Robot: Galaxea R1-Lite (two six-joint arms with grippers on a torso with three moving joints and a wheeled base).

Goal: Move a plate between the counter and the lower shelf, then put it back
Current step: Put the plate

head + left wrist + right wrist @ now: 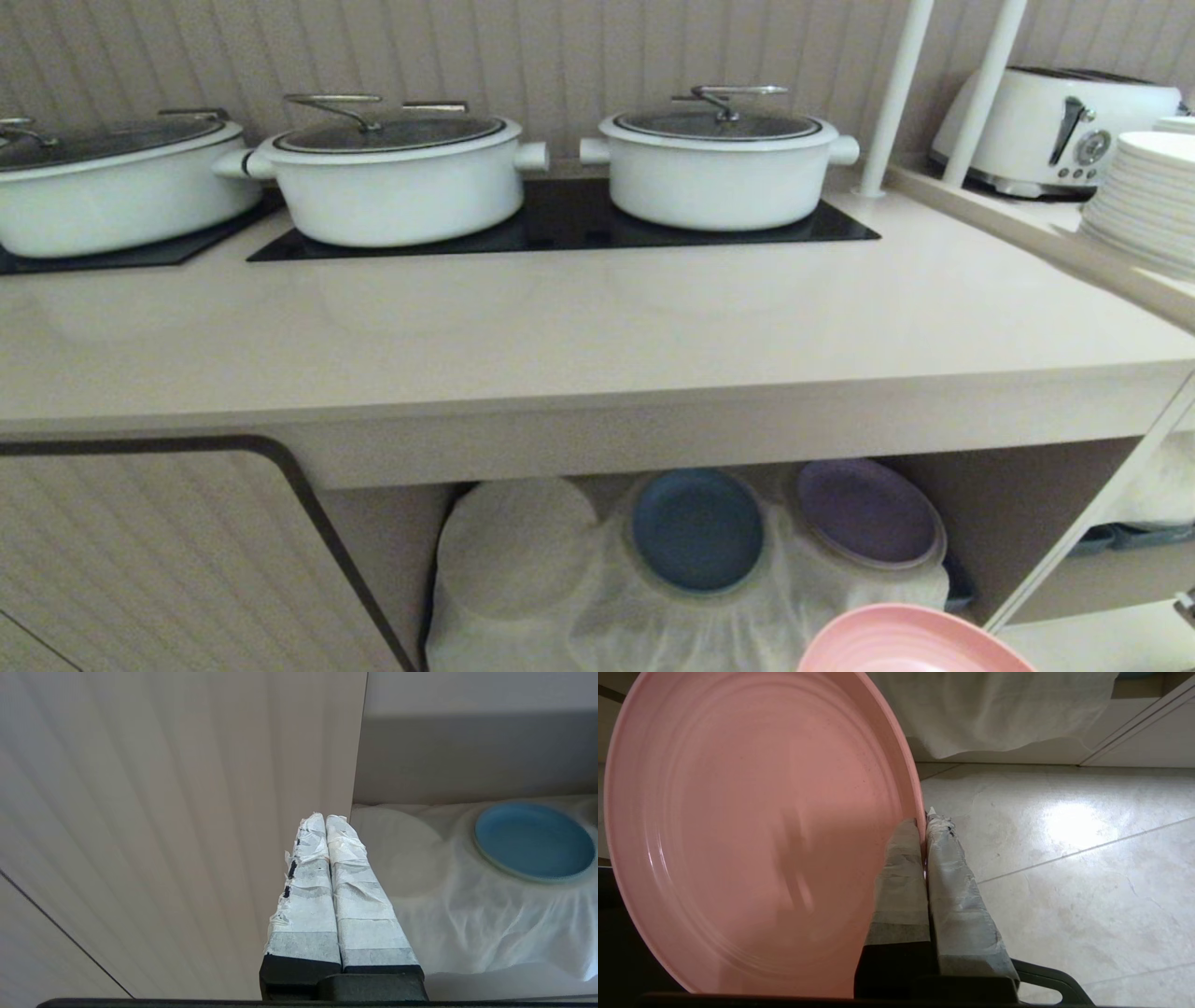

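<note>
The right gripper [924,826] is clenched on the rim of the pink plate [752,830], one taped finger on each face of the edge; in the right wrist view the plate fills the left half of the frame, its hollow, ringed face turned to the camera, with pale floor tiles [1064,858] on the right. In the head view the plate [910,644] peeks in at the bottom edge, right of centre, only an arc of its rim and ridged face showing, in front of the lower shelf [1018,523] and resting on nothing visible. Being round, it has no long axis. Inside the shelf a white cloth [523,560] drapes over mounds, with a blue plate [695,530] at centre and a purple plate [866,511] to its right. The counter [597,327] spans mid-frame, carrying three white lidded pots [719,159] on black hob panels [560,219]; a toaster [1055,131] and stacked white plates [1144,201] sit upper right. The left gripper [326,819], fingers pressed together and holding nothing, points at the edge of the ribbed cabinet door [163,812] beside the shelf
</note>
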